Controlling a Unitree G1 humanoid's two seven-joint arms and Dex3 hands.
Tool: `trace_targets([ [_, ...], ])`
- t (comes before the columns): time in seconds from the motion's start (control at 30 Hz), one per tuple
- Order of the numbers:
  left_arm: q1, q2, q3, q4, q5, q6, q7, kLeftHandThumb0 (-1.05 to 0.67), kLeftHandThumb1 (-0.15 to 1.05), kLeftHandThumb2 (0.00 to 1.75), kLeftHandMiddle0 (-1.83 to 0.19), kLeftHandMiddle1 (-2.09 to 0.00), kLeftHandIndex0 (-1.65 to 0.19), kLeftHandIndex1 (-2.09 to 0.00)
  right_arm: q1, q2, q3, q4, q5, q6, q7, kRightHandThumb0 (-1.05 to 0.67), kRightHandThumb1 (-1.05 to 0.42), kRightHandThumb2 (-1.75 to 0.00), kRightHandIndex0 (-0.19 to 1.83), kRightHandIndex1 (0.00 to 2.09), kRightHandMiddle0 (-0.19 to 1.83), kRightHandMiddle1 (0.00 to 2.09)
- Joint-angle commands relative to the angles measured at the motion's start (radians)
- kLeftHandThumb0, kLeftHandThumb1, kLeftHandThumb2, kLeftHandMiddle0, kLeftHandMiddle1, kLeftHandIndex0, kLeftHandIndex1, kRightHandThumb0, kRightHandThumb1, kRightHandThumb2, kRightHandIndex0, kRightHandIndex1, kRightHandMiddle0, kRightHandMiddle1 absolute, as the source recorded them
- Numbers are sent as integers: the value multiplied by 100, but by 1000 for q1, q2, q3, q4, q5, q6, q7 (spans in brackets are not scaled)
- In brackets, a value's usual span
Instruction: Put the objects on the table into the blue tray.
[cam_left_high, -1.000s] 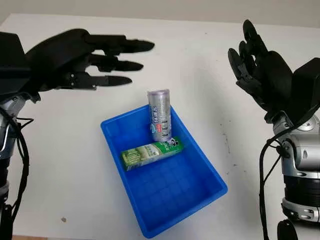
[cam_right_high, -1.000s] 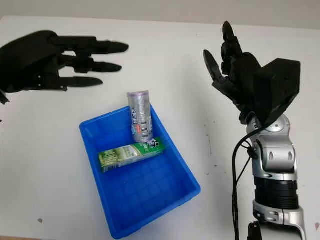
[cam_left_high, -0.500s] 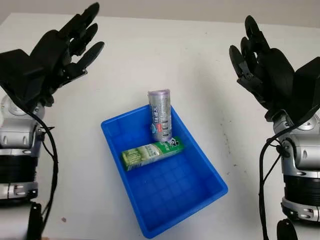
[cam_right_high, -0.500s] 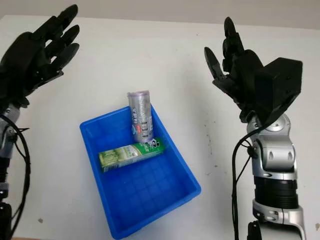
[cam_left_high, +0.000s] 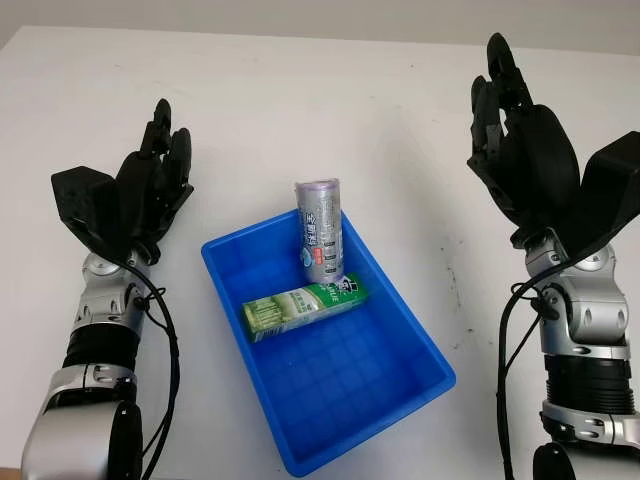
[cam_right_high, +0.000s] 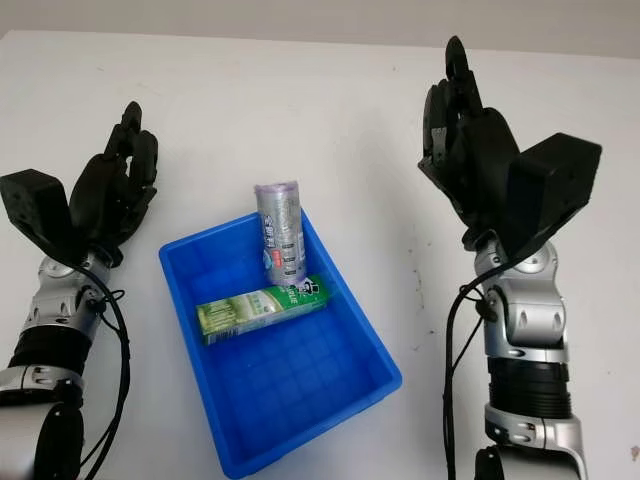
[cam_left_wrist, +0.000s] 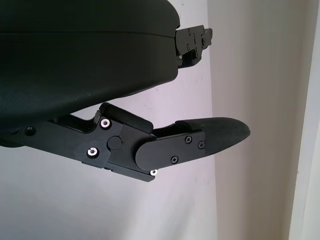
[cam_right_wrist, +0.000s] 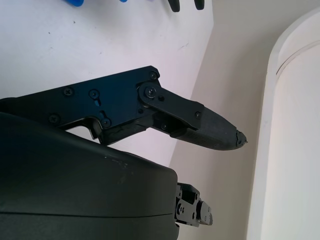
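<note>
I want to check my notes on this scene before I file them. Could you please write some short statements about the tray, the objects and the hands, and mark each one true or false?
1. The green rectangular carton lies inside the blue plastic tray. True.
2. The silver cylindrical can lies on the white table, outside the tray. False: it is in the tray, leaning on the far rim.
3. The left hand holds the carton. False: it is open, raised left of the tray.
4. The right hand is open, raised right of the tray. True.
</note>
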Motion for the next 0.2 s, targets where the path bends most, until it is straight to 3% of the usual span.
trace_targets([
  [0.0, -13, -6, 5, -18, -8, 7, 2, -81, 105, 63, 19, 0, 19, 0, 19, 8, -13, -4, 8, -8, -4, -76, -105, -84, -19, 0, -19, 0],
  [0.17, 9, -15, 7, -69, -14, 31, 20, -79, 105, 63, 19, 0, 19, 0, 51, 7, -8, -22, 7, -2, -7, -74, -105, -84, -19, 0, -19, 0],
])
